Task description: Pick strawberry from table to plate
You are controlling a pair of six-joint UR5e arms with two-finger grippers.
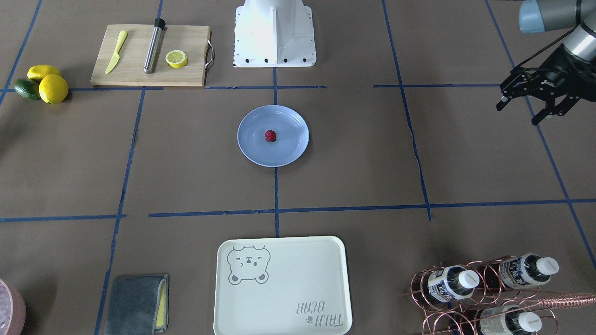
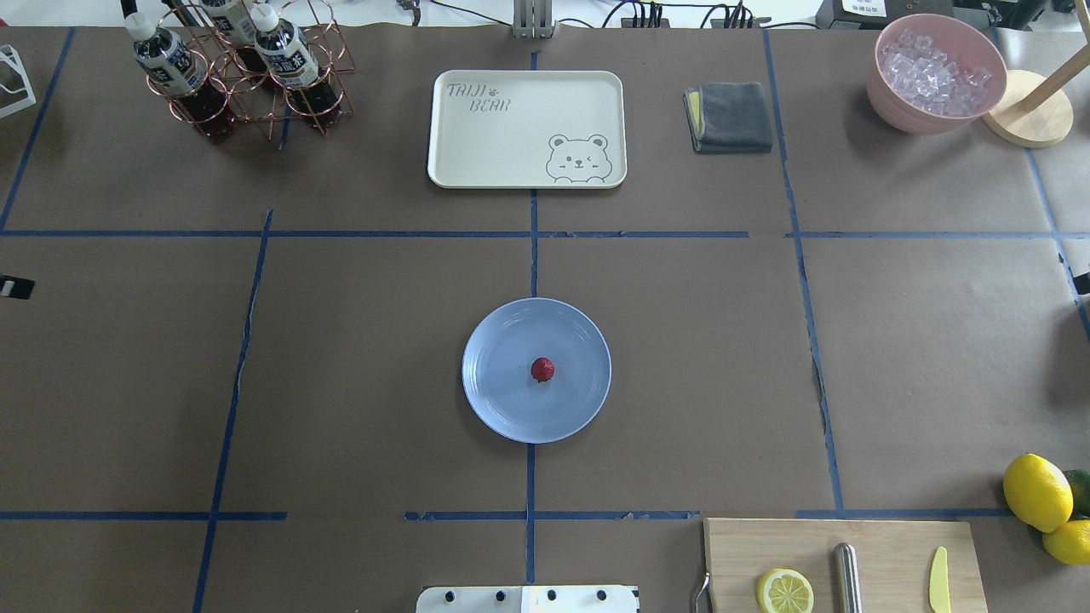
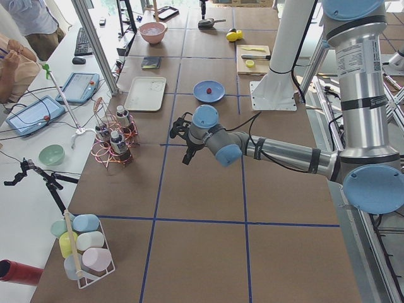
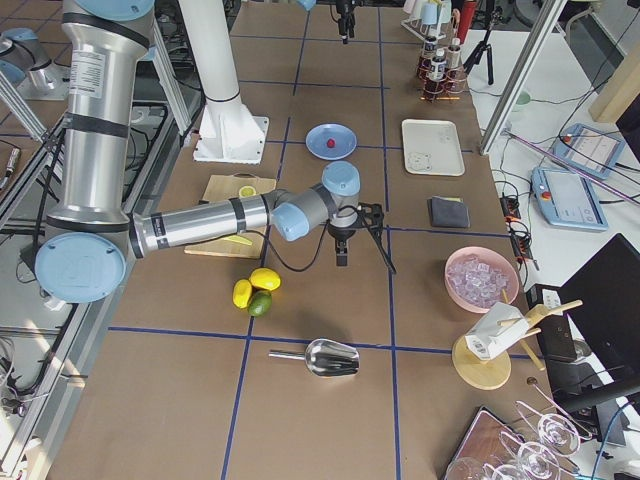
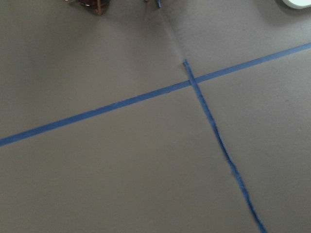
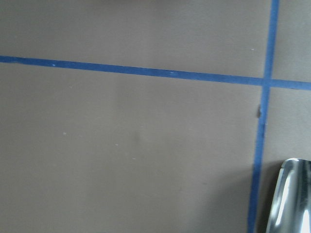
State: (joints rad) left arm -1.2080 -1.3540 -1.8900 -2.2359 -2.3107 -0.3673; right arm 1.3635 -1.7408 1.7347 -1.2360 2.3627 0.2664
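One strawberry (image 1: 270, 135), one plate (image 1: 289, 150), three bottles (image 1: 449, 283)

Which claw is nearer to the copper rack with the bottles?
Left. The left claw hangs on the same side of the plate as the rack. The right claw is on the plate's opposite side, towards the lemons.

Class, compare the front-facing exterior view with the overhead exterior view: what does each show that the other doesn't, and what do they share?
Only front-facing: the left gripper shown whole, jaws apart, over bare table well away from the plate.
Only overhead: a round wooden base beside the pink bowl.
Both: the strawberry resting mid-plate, the bear tray, the cutting board with a lemon slice, and the bottle rack.
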